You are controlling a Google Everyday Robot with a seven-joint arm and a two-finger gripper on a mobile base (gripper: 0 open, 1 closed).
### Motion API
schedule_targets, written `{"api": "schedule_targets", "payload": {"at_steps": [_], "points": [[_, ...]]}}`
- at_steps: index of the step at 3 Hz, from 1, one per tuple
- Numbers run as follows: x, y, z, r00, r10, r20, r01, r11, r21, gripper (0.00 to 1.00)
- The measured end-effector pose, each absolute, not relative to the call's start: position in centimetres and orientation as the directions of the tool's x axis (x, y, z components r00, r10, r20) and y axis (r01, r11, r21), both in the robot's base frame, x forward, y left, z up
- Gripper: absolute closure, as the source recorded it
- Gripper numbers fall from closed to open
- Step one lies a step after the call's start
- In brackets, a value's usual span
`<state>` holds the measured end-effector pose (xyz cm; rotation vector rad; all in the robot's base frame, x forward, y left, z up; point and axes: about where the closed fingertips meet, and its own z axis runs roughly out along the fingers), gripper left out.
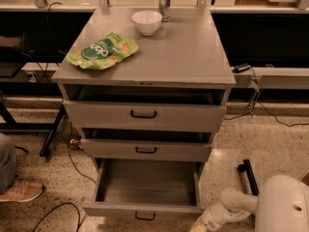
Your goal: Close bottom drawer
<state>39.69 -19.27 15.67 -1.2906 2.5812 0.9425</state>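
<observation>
Progress on the closing looks to be nil. The bottom drawer point(116, 210), lowest of three grey metal ones, with a low front panel and a small black bar handle point(145, 216), stands pulled well out, its bare inside open to view.

Far to the left of that drawer, a tan shoe point(19, 191) rests on the speckled floor, well apart from it. Above the drawer, on the grey metal bench point(188, 57), lie a green crinkled snack bag point(102, 50), then a white round bowl point(147, 22) with a silver can point(164, 3) just beside it. Directly over the bottom drawer sit the grey middle drawer point(106, 149) and the taller grey top drawer point(96, 115). Each shows a dark gap above its front, so both seem a little out, but neither belongs to the job.

Just right of the bottom drawer's front corner, low by the picture's edge, is the cream-coloured tool point(202, 224) on the robot's white arm. It is near the front panel yet seemingly apart from it, and I cannot tell whether it is wide or narrow.

All the work is left, in my judgement — meet the panel, then push until it sits flush beneath the middle drawer.
</observation>
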Motion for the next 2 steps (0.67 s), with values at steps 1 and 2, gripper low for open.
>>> {"api": "schedule_targets", "payload": {"at_steps": [1, 2], "points": [[41.0, -17.1, 15.6, -0.602, -0.687, -0.407, -0.783, 0.405, 0.473, 1.00], [42.4, -15.1, 16.1, -0.567, -0.676, -0.472, -0.812, 0.359, 0.461, 1.00]]}}
